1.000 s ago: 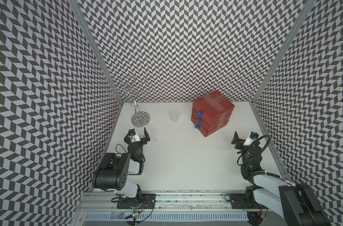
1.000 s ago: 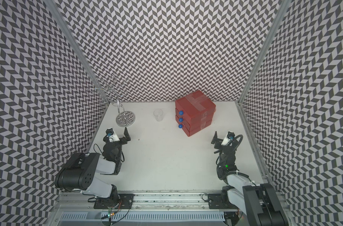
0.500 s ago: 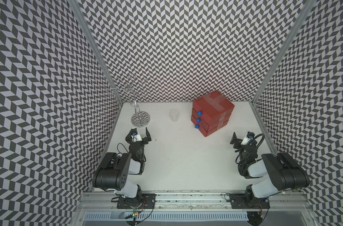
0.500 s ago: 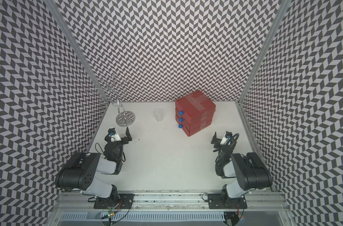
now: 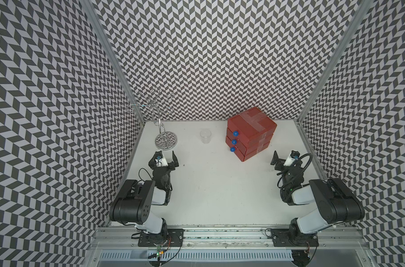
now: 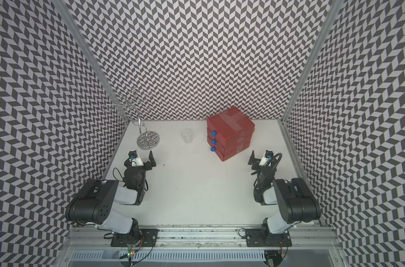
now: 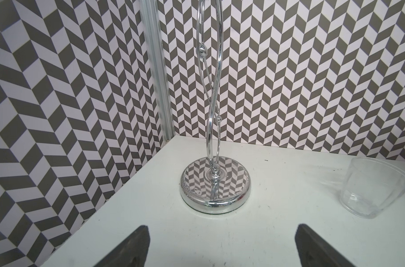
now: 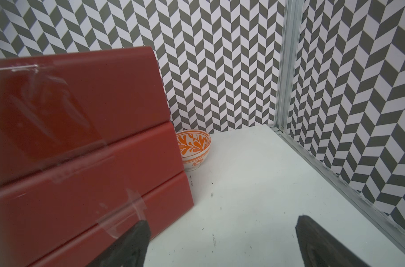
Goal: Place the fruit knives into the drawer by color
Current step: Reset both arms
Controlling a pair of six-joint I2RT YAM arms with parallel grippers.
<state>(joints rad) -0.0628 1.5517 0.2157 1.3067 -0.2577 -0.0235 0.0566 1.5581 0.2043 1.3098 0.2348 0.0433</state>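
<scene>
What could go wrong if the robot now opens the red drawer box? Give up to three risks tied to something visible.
1. All three drawers of the red drawer box look shut; the open, empty right end effector might slip off a small blue knob or drag the box.
2. The clear cup near the drawer fronts could be knocked over.
3. The orange bowl behind the box is hidden in both top views; a push could strike it.

Def a robotics lab cell imo: white tabletop (image 5: 208, 196) boxed in on 3 sides w/ chevron-print walls (image 5: 208, 57) on alu posts (image 5: 117, 69), robot arms (image 5: 136, 205) bolted to a rail (image 5: 224, 233) along the tabletop's front edge.
</scene>
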